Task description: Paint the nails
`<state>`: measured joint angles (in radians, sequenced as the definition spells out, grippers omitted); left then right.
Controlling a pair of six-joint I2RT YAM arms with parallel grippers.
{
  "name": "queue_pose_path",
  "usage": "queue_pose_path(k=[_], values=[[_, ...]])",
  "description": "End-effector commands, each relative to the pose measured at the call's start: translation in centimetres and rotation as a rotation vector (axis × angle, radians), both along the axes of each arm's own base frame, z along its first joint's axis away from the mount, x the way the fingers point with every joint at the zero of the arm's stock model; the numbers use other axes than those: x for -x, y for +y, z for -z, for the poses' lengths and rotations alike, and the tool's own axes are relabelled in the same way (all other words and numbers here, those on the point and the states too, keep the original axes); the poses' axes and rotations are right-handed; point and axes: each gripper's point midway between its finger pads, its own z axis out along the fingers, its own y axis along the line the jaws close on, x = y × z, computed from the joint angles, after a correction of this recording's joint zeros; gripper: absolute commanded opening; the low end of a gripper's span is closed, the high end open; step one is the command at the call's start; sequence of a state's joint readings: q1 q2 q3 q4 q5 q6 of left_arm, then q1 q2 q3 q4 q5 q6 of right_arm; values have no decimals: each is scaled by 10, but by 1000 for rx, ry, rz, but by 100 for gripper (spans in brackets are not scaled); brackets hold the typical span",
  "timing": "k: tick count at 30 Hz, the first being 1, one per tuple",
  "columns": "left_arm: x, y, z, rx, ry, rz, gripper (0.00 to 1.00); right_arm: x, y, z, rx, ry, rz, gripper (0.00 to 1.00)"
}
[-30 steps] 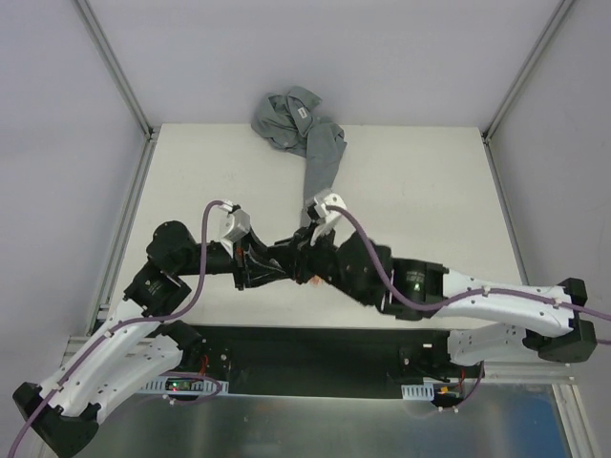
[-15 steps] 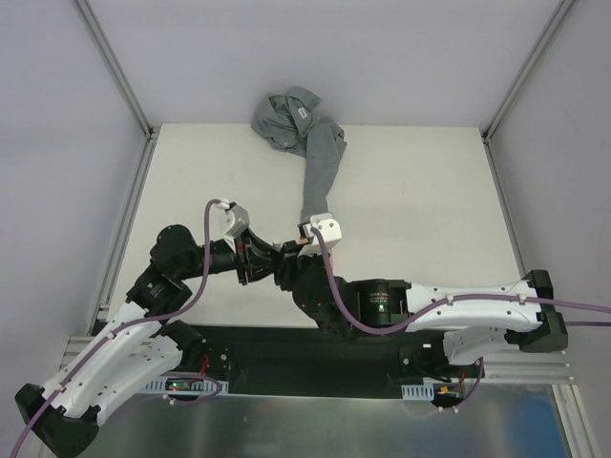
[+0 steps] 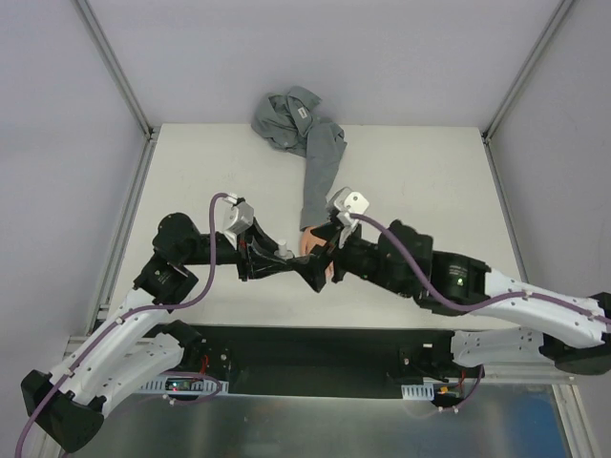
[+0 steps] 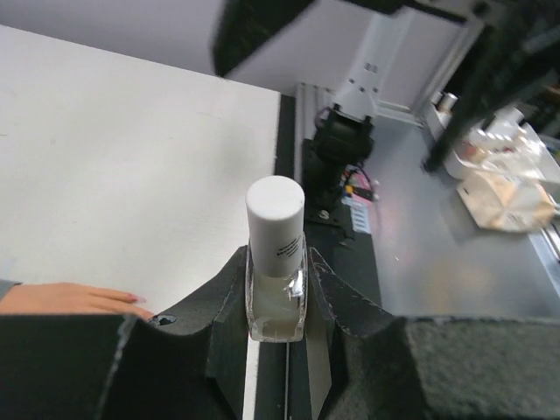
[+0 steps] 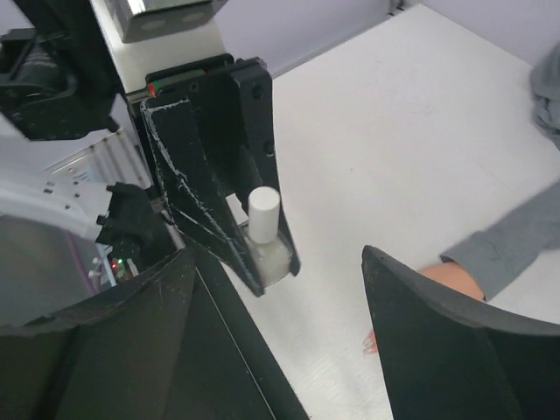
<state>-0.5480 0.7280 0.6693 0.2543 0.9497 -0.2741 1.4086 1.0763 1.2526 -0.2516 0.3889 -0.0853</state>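
Observation:
A small clear bottle [image 4: 275,227] with a white cap stands upright between the fingers of my left gripper [image 4: 276,271], which is shut on its glass body. My right gripper [image 5: 277,251] is open wide, level with the bottle [image 5: 265,229] and just short of it, touching nothing. The peach mannequin hand [image 3: 309,242] lies palm down on the table, its grey sleeve [image 3: 321,172] running back from it. Pink nails [image 5: 368,343] show beside my right finger, and one nail [image 4: 136,298] shows in the left wrist view. From above, both grippers meet just in front of the hand and cover most of it.
The rest of the grey shirt [image 3: 290,113] is bunched at the table's [image 3: 430,181] far edge. A black base strip [image 3: 315,348] runs along the near edge. Metal frame posts [image 3: 115,67] stand at the back corners.
My right gripper has gone from nearly shut to wide open, and its arm has swung round to the right of the bottle. The left gripper still holds the bottle, in the same place.

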Motion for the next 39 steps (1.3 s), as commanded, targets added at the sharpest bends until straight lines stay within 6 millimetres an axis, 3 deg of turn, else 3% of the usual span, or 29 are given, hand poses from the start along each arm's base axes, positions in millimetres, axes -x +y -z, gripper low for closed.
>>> queue_pose_path(k=[1, 5, 10, 18, 23, 34, 39], values=[[43, 4, -32, 62, -130, 275, 0, 46, 0, -14, -29, -69, -477, 78], [55, 7, -31, 56, -128, 358, 0, 55, -1, -28, -63, -78, -634, 72], [59, 7, -29, 47, -103, 407, 0, 54, 8, -30, -72, -60, -746, 60], [64, 7, -29, 45, -99, 441, 0, 40, 22, -31, -115, -39, -797, 52], [67, 7, -29, 44, -100, 457, 0, 45, 24, -36, -135, -43, -858, 48], [72, 9, -31, 46, -110, 475, 0, 49, 36, -26, -140, 6, -950, 37], [69, 7, -33, 56, -117, 447, 0, 51, 36, -22, -138, 12, -970, 20]])
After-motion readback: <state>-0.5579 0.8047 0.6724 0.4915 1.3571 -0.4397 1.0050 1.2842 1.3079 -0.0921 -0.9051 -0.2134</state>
